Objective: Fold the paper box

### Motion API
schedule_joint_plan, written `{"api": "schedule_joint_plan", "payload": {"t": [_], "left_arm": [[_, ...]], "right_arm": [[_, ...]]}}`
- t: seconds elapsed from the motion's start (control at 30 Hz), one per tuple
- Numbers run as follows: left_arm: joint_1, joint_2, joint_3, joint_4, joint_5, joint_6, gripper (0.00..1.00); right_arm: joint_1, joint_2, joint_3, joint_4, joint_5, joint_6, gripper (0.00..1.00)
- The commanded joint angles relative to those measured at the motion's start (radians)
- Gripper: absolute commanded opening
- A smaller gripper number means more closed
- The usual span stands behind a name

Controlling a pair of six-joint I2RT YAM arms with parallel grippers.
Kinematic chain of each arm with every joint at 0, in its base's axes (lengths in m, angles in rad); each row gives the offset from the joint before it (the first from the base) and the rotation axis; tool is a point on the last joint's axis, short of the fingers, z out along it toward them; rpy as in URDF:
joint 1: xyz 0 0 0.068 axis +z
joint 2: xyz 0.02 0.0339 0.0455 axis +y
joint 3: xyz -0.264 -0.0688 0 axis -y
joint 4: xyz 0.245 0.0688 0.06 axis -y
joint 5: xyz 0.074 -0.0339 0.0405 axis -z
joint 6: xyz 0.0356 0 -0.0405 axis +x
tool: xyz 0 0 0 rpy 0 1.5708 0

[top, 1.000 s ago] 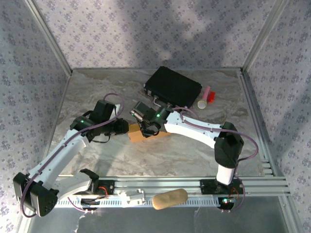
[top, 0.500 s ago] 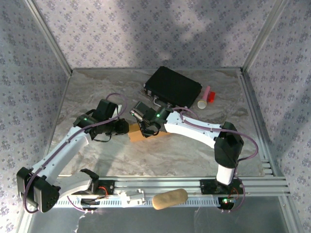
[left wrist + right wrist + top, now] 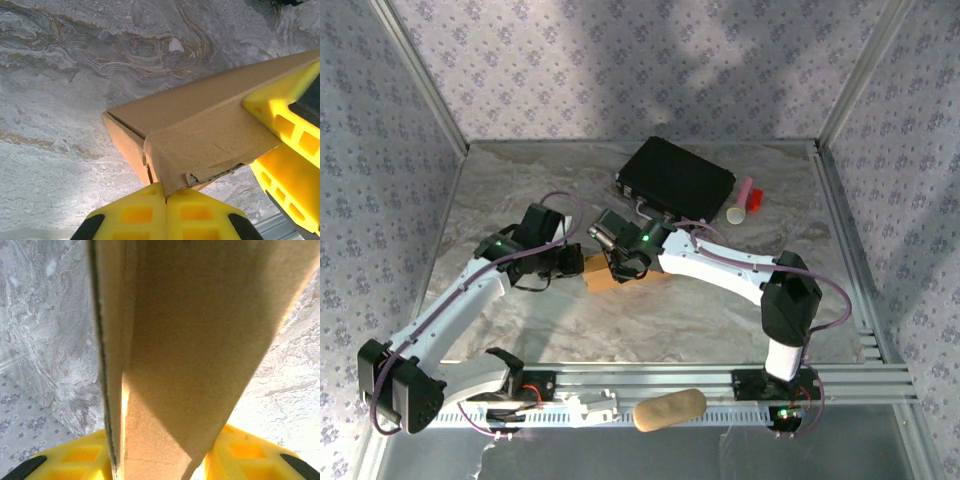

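The tan cardboard paper box (image 3: 601,276) lies mid-table between both arms. In the left wrist view the paper box (image 3: 200,115) shows a bent end flap whose lower corner is pinched between the yellow fingers of my left gripper (image 3: 166,194), which is shut on it. My left gripper (image 3: 576,264) meets the box from the left. My right gripper (image 3: 620,268) holds it from the right, and its yellow fingers (image 3: 282,125) clamp the box around its middle. In the right wrist view the paper box (image 3: 190,340) stands on edge between the fingers of my right gripper (image 3: 165,462).
A black case with metal trim (image 3: 677,178) sits at the back of the marble table. A pink and a white cylinder (image 3: 744,202) lie to its right. A tan oblong object (image 3: 670,409) rests on the front rail. Patterned walls close in three sides.
My left gripper has closed on the box's end flap and the left arm has edged slightly toward the box. The right arm and the box have stayed in place.
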Motion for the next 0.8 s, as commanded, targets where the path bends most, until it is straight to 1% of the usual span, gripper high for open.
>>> {"api": "schedule_joint_plan", "payload": {"t": [0.0, 0.2, 0.37, 0.5, 0.67, 0.77], "left_arm": [[0.002, -0.010, -0.007, 0.043, 0.034, -0.011, 0.05], [0.016, -0.021, -0.014, 0.061, 0.063, -0.027, 0.04], [0.049, -0.039, -0.026, 0.081, 0.110, -0.035, 0.04], [0.069, -0.040, -0.044, 0.090, 0.170, -0.044, 0.04], [0.079, -0.042, -0.073, 0.089, 0.170, -0.036, 0.04], [0.081, -0.052, -0.086, 0.089, 0.144, -0.026, 0.04]], "right_arm": [[0.004, 0.016, -0.021, -0.029, -0.005, 0.333, 0.42], [-0.002, 0.011, -0.030, -0.019, -0.010, 0.328, 0.45], [-0.004, 0.007, -0.030, -0.021, -0.013, 0.319, 0.47], [-0.006, 0.009, -0.031, -0.020, -0.016, 0.317, 0.47], [-0.004, 0.009, -0.033, -0.018, -0.014, 0.315, 0.46], [-0.004, 0.009, -0.035, -0.020, -0.013, 0.313, 0.45]]}}
